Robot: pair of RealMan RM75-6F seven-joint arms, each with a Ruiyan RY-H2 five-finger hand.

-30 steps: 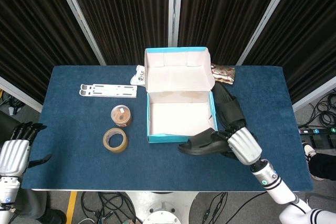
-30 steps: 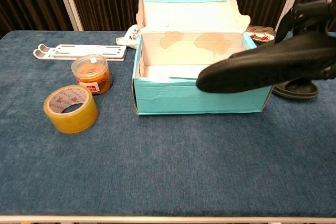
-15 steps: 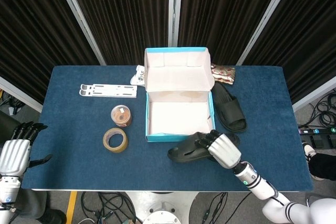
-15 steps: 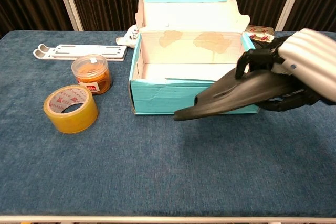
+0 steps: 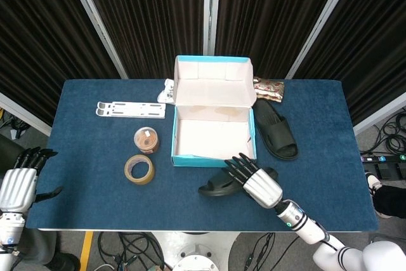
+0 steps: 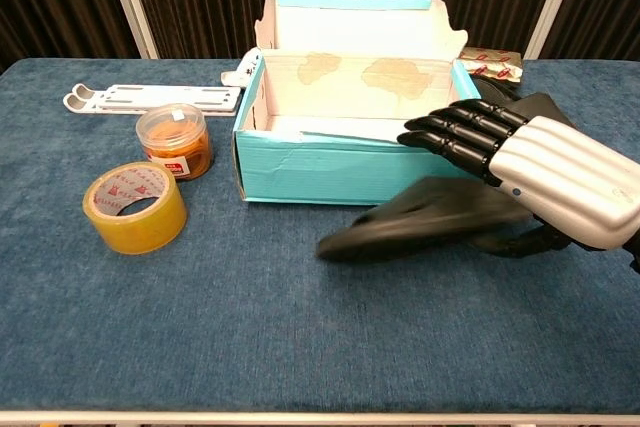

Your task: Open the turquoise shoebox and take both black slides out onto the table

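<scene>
The turquoise shoebox [image 5: 212,159] [image 6: 330,165] stands open at mid-table, its lid tipped back; only pale paper shows inside. One black slide [image 5: 276,130] [image 6: 548,108] lies on the table just right of the box. The other black slide [image 5: 216,186] [image 6: 420,228] lies low at the cloth in front of the box's right corner. My right hand [image 5: 257,180] [image 6: 530,175] is open over its rear end, fingers stretched over the top. My left hand [image 5: 19,182] hangs off the table's left front corner, fingers apart, holding nothing.
A tape roll [image 5: 139,169] [image 6: 135,208] and an orange-filled jar [image 5: 146,139] [image 6: 174,140] sit left of the box. A white slotted bracket [image 5: 130,110] [image 6: 150,98] lies behind them. A snack packet [image 5: 269,87] [image 6: 490,60] is at the back right.
My right hand carried the slide leftward and down, from beside the box's right corner to the cloth in front of it. The box slid slightly left.
</scene>
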